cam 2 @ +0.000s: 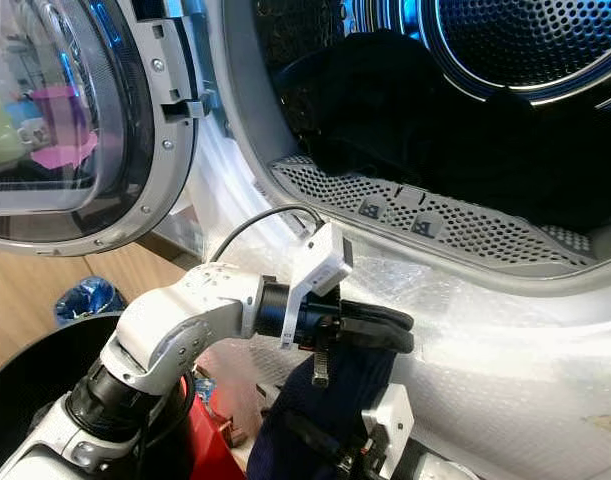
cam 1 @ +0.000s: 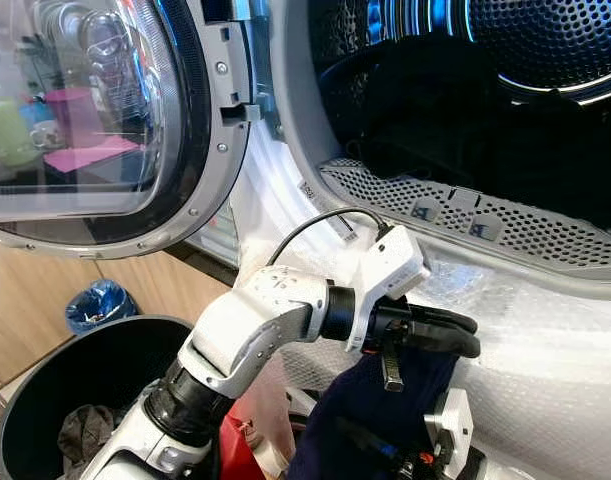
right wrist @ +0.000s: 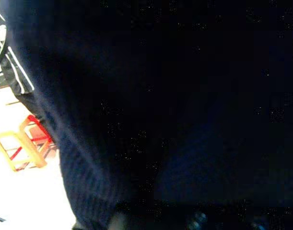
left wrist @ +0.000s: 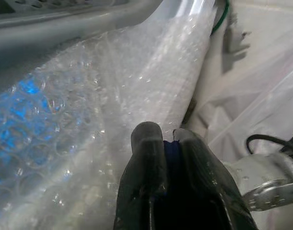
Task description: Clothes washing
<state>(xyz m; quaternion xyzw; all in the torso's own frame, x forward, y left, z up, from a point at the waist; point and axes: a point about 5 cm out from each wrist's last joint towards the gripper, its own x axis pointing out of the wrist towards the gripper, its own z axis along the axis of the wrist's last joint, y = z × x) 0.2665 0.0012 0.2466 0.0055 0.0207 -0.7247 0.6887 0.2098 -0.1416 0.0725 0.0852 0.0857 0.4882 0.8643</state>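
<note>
Far left: a round black basket [cam 1: 95,370] with a smooth rigid wall stands on the floor below the open door [cam 1: 105,120] of the washing machine; crumpled grey-brown clothes [cam 1: 80,435] lie at its bottom. The door is a domed glass porthole in a grey plastic ring, hinged at the left of the opening.

Centre: the left gripper [cam 1: 455,333] is held out in front of the machine, just below the rim of the opening, its jaws pressed together on a fold of a dark navy garment [cam 1: 370,410]. The left wrist view shows a thin strip of blue cloth pinched between the two black fingers [left wrist: 148,163]. The garment hangs limp from this grip in soft folds; its surface in the right wrist view reads as a fine ribbed knit. It is judged light, pliant and unbreakable, with enough friction not to slip, though a loose hem may drag or catch on the rim. A bunched fold near the top edge seems the best place to hold it, so less cloth trails.

Lower right: the right gripper [cam 1: 425,465] sits low against the garment; whether its jaws are spread or closed cannot be told.

Right: bubble wrap [cam 1: 545,360], glossy and cushioned, covers the machine front below the opening. Above it a perforated grey lip [cam 1: 485,215] leads into the steel drum [cam 1: 545,40], pierced all over and lit blue, with dark laundry [cam 2: 405,110] already inside
</note>
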